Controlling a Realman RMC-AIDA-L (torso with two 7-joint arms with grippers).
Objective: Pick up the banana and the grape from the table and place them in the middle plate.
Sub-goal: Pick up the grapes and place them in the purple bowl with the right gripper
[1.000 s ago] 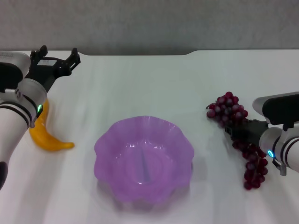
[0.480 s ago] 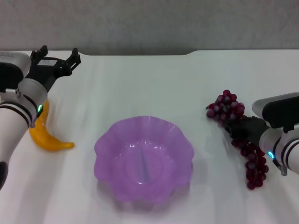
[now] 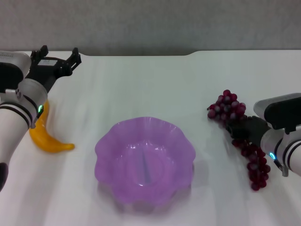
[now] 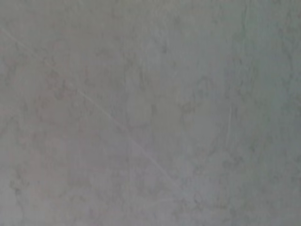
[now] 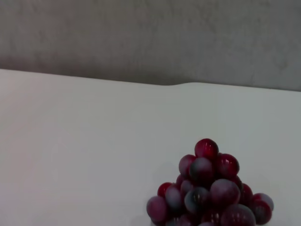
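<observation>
The right hand (image 3: 237,128) sits low at the right side of the worktop (image 3: 141,80), its dark fingers closed around the middle of the grape bunch (image 3: 240,136). One end of the bunch fans out beyond the hand, toward the centre and far side of the worktop, and the other end trails down past the wrist toward the near edge. In the right wrist view the grapes (image 5: 209,193) fill the area just ahead of the camera.

The purple scalloped plate (image 3: 145,160) lies left of the bunch, apart from it.

The left hand (image 3: 56,59) is at the far left edge, its fingers spread apart and holding nothing. The banana (image 3: 47,139) lies on the worktop nearer the robot, partly hidden under the left forearm and well clear of those fingers.
</observation>
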